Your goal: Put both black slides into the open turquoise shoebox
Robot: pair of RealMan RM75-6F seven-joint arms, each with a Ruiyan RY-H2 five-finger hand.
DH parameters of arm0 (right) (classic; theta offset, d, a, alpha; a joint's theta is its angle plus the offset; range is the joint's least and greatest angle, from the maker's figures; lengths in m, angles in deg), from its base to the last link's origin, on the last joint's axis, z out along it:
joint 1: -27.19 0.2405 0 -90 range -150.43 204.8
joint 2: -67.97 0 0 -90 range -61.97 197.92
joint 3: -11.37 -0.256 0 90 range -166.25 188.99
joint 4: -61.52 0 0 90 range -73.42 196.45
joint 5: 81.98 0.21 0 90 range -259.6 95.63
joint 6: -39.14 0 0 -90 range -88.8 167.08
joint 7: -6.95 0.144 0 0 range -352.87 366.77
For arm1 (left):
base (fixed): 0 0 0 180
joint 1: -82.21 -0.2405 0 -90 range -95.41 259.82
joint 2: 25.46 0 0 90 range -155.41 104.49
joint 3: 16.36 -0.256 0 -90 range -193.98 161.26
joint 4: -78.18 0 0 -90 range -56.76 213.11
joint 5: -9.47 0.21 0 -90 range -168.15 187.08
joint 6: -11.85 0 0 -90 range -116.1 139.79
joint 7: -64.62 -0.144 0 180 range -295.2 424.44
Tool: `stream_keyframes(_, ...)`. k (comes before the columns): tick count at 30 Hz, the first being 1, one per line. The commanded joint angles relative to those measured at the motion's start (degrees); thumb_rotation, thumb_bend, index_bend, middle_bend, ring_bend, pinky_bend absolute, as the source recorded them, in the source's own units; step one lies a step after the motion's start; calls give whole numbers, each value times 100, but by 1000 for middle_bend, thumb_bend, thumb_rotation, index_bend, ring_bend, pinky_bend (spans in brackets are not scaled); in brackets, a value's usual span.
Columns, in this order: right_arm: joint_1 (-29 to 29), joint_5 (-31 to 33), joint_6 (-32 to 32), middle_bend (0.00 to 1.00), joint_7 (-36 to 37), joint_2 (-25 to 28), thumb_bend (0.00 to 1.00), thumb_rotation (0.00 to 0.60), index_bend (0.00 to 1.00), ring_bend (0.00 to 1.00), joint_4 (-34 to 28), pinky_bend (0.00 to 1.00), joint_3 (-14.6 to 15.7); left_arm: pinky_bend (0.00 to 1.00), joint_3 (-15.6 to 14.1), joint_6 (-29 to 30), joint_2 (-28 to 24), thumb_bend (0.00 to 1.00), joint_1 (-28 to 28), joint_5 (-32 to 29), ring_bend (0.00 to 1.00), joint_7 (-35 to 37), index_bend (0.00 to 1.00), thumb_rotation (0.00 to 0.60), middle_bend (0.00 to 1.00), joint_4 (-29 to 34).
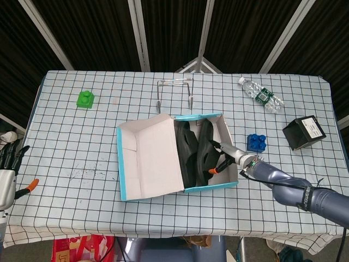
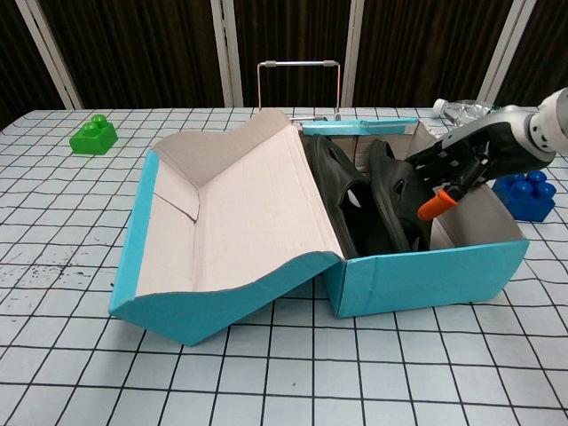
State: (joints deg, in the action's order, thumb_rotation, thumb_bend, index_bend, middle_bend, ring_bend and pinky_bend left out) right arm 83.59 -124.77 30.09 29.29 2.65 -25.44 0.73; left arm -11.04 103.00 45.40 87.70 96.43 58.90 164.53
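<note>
The open turquoise shoebox sits mid-table, its lid folded out to the left. Both black slides stand on edge inside it, side by side: one against the lid side, the other to its right. My right hand reaches in over the box's right wall and is letting go of the right-hand slide, its orange fingertip beside it. My left hand hangs off the table's left edge with fingers apart, holding nothing.
A green block lies far left. A blue block sits just right of the box. Further back are a water bottle, a black box and a wire stand.
</note>
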Motion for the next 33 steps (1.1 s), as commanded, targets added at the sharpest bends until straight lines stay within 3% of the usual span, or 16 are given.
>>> stream_keyframes(1,66,-45,122,79,3,167,245,600,44,12,-69,124,60,118,2,6,-4,239,-2,1,0,3,131,600,0,3)
stream_keyframes(9,303,-63,321,79,52,590,245,600,30,12,-259,124,285,118,-3,15,-13,239,-8,11,0,13,131,600,0,23)
stream_keyframes(14,338,-67,294,79,145,1020,245,600,30,26,-587,127,220,118,16,45,-35,240,-25,-10,0,52,131,600,0,32)
stream_keyframes(17,-30,56,-412,91,405,1378,245,600,74,176,-1078,237,-93,118,22,44,-56,239,-32,-25,0,94,131,600,0,44)
stream_keyframes(19,-302,133,-948,145,584,1468,245,600,147,306,-1355,389,-258,118,21,47,-65,240,-36,-23,0,109,131,600,0,54)
stream_keyframes(22,-759,151,-1768,203,850,1584,255,600,190,389,-1800,510,-506,118,19,66,-78,239,-42,-7,0,120,131,600,0,66)
stream_keyframes(27,-1594,-237,-2840,232,1121,1905,308,600,213,399,-2464,527,-708,118,28,87,-101,240,-62,-26,0,146,131,600,0,90)
stream_keyframes(30,-2211,-940,-3693,232,813,2061,316,600,218,382,-2768,513,-498,118,33,91,-113,240,-66,-30,0,163,131,600,0,106)
stream_keyframes(33,-2854,-1905,-4756,232,188,1974,318,600,228,317,-2854,408,-97,118,33,72,-119,240,-63,-41,0,169,131,600,0,108)
